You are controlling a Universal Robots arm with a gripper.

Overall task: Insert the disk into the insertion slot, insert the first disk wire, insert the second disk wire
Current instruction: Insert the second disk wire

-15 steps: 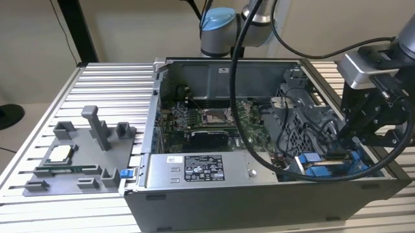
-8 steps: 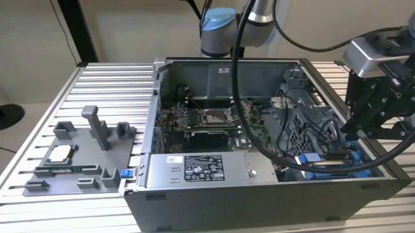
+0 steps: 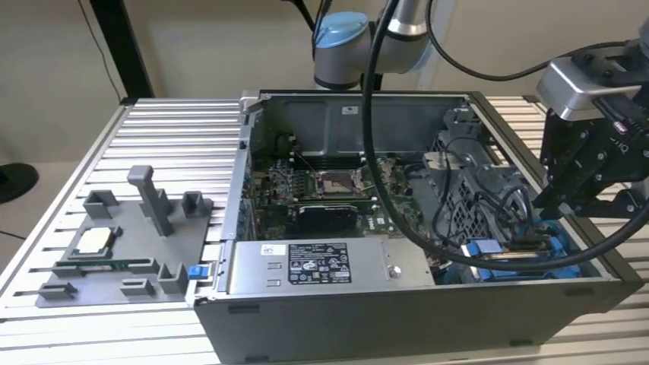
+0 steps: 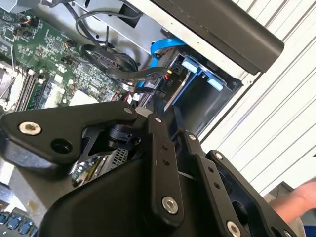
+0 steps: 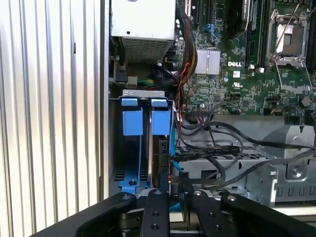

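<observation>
First wrist view puts the gripper (image 5: 170,197) nearest the lens, its dark fingers spread apart over the open computer case (image 5: 106,98); they pinch nothing, though the tips sit against a tangle of black cables. Just beyond the fingertips lies the disk (image 5: 157,153), standing on edge in the insertion slot (image 5: 129,153), its blue frame tabs (image 5: 160,121) side by side at the far end. The disk's long axis runs straight away from the jaws, in line with the fingers, so it looks already seated. A flat black connector with a wire (image 5: 207,152) reaches the disk's edge just beside the fingertips. Farther off sit the grey power-supply box (image 5: 143,19) and the green motherboard (image 5: 237,64). From the exterior view, the gripper (image 3: 578,201) hangs over the case corner at that view's right, above the blue bay (image 3: 527,255).
</observation>
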